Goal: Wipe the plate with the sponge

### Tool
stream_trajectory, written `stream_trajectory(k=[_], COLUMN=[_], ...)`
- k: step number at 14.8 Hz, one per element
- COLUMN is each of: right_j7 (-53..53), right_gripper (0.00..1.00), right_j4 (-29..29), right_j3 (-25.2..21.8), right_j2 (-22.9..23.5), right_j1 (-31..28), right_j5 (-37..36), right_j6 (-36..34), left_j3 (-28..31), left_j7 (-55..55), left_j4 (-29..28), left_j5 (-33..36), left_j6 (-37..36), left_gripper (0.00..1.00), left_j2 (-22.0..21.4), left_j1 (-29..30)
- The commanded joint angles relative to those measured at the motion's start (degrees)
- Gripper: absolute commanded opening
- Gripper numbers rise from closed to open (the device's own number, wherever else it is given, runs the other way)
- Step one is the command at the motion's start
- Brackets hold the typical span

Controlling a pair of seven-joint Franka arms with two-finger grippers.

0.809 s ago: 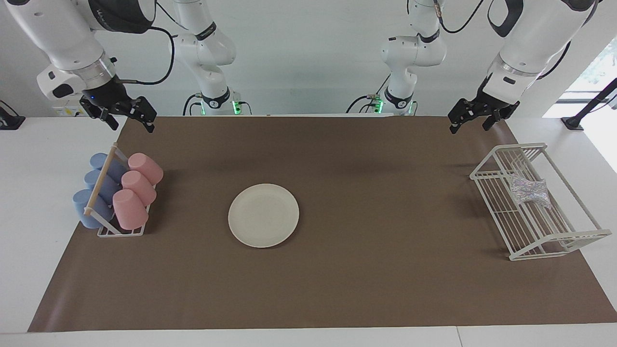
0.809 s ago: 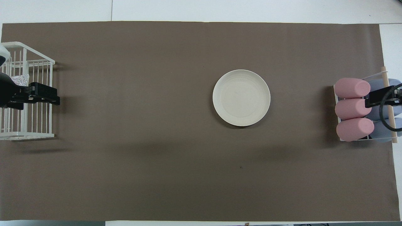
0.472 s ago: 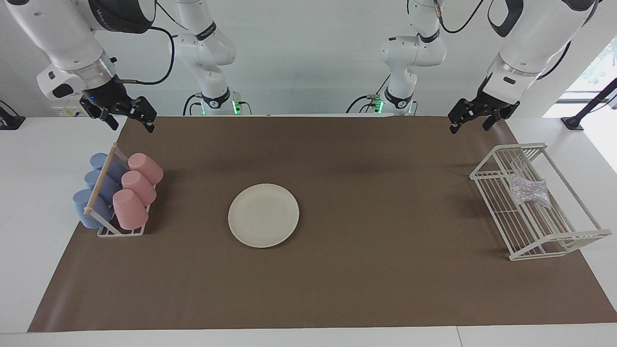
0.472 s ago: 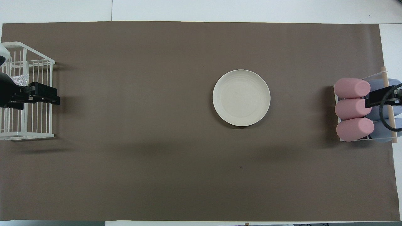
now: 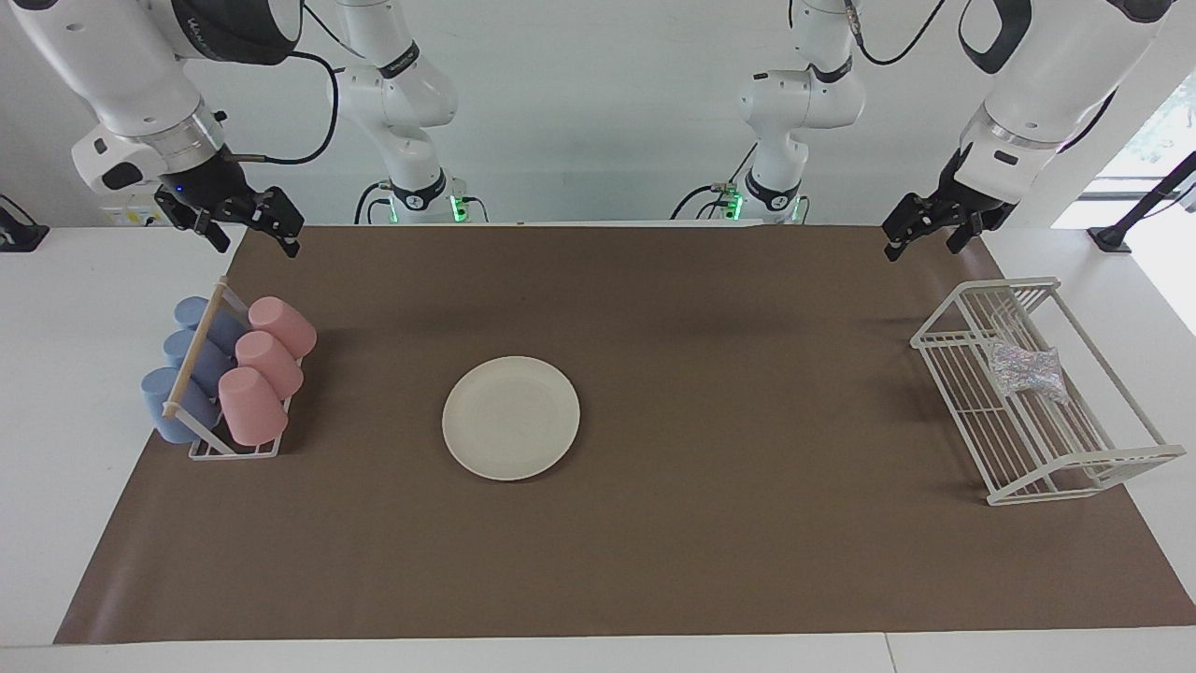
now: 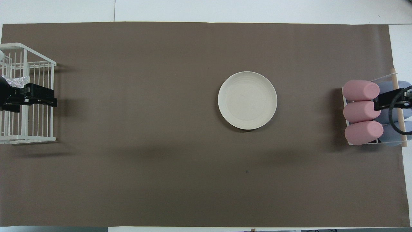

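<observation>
The cream-white plate (image 5: 511, 418) (image 6: 247, 100) lies flat on the brown mat, with nothing on it. The speckled silvery sponge (image 5: 1026, 369) (image 6: 16, 82) rests inside the white wire rack (image 5: 990, 495) (image 6: 32, 138) at the left arm's end of the table. High above that rack hangs my left gripper (image 5: 923, 245) (image 6: 48, 99), open and holding nothing, well clear of the sponge. My right gripper (image 5: 257, 241) (image 6: 381, 102) waits open, raised over the cup holder at the right arm's end.
Three pink cups (image 5: 266, 360) (image 6: 362, 111) and three blue cups (image 5: 187, 374) lie in a small holder with a wooden rod. The brown mat (image 5: 747, 561) covers most of the white table.
My left gripper has shifted slightly toward the left arm's end of the table, over the wire rack. The right arm, plate and sponge have not moved.
</observation>
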Motion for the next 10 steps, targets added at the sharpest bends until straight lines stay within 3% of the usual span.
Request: stream_trajectory(k=[1, 6, 10], right_j7=[2.5, 8.02, 21.01], right_gripper=[1.0, 1.0, 1.0], right_j4=[0.05, 0.32, 0.49], right_j3=[0.38, 0.47, 0.56], right_j2=[-0.48, -0.57, -1.36], right_j1=[0.09, 1.57, 4.04], right_j5=[-1.65, -1.39, -1.21], right_j6=[-0.87, -1.4, -4.47], left_j3=[-0.73, -0.73, -0.73], left_j7=[-2.17, -10.08, -12.37], left_j4=[-4.12, -5.96, -5.96], left_j5=[9.21, 26.6, 39.88], left_j6=[2.74, 6.08, 12.05], left_gripper=[1.0, 1.0, 1.0], left_j2=[-1.17, 6.54, 12.71], left_j1=[-1.61, -4.52, -4.0])
